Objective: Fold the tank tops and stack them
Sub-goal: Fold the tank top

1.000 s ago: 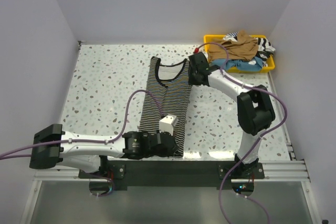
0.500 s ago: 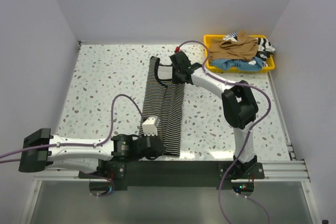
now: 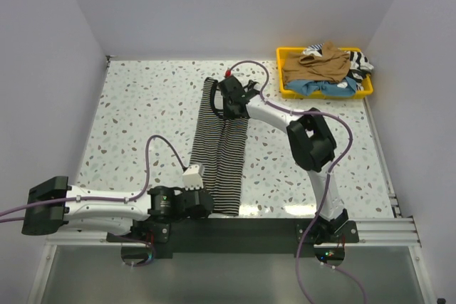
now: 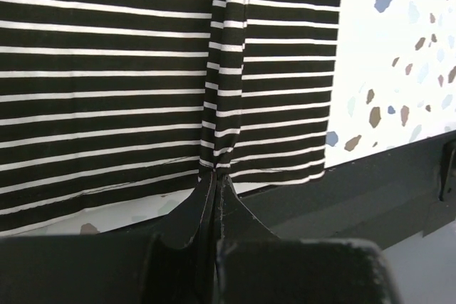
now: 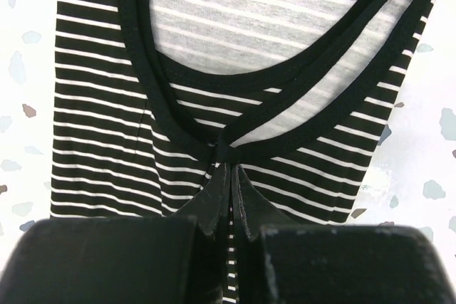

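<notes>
My striped tank top (image 3: pixel 221 144) lies flat on the speckled table (image 3: pixel 135 119), about the middle of it. It makes a long narrow strip, hem toward my bases and neckline toward the far wall. A lengthwise line runs down its middle in the overhead view (whether that is a fold or two edges meeting, I cannot tell from there).

My left pincer (image 4: pixel 216 176) sits at the near end of the top. Its tips are pressed together on the bottom hem, with a small gather of striped cloth nipped between them. From that nip a raised ridge of cloth runs straight up the garment, and the stripes lie flat on either side of it. Just beside the hem, bare table shows.

My right pincer (image 5: pixel 229 165) is at the far end, reaching across from my right side. Its tips are closed on the black binding (image 5: pixel 178 144) of the neckline, just where the bound edges run together into a point. Beyond the tips the neck opening spreads wide, and the paler inside of the cloth shows through it.

Well apart, in the far right corner of the table, stands the yellow tray (image 3: pixel 328 95). It holds a loose heap of tops: a tan-brown top (image 3: pixel 317 65) uppermost, a light blue top (image 3: pixel 322 88) along the near side, and another striped top (image 3: pixel 360 62) at the right end.
</notes>
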